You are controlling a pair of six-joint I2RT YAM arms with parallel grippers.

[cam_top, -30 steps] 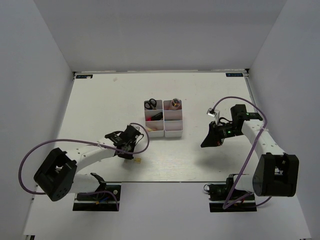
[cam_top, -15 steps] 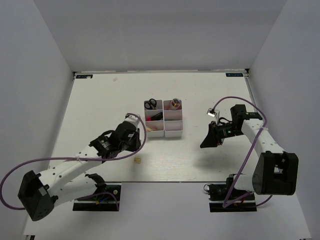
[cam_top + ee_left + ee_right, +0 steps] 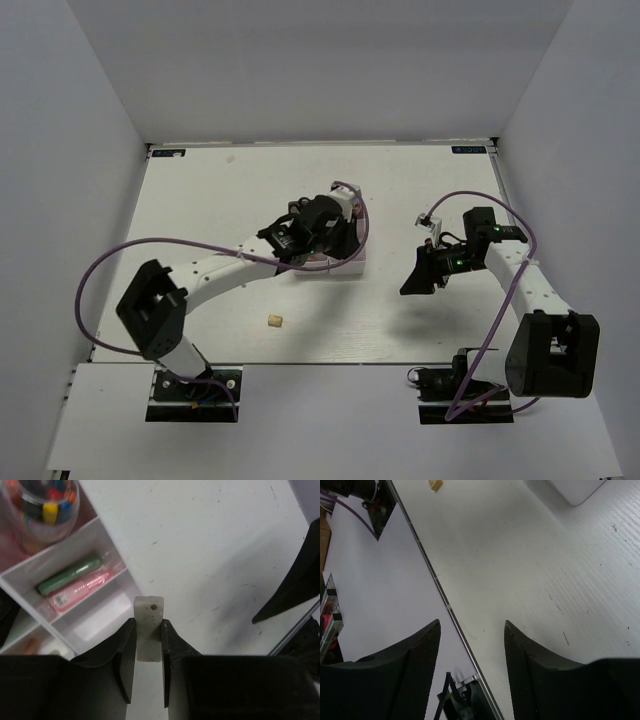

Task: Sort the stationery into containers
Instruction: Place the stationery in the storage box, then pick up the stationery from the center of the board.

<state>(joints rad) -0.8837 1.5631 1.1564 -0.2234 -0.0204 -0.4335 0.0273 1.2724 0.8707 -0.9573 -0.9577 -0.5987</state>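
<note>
The left gripper (image 3: 148, 638) is clamped on a small off-white block (image 3: 148, 611), perhaps an eraser, above the white bins' (image 3: 131, 587) edge. The right gripper (image 3: 472, 625), right of the bins, stands wide apart and empty. Inside one bin lie a green marker (image 3: 69, 574) and a pink marker (image 3: 82, 587); a tan piece (image 3: 273, 321) lies nearer than the bins.

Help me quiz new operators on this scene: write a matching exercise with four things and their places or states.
1. white rectangular block
2. small tan piece
3. mint-green plastic marker
4. right gripper

A. open, holding nothing
B. lying in a white plastic bin compartment
C. clamped between the left fingers
D. loose on the white table

Pairs: 1-C, 2-D, 3-B, 4-A.
</note>
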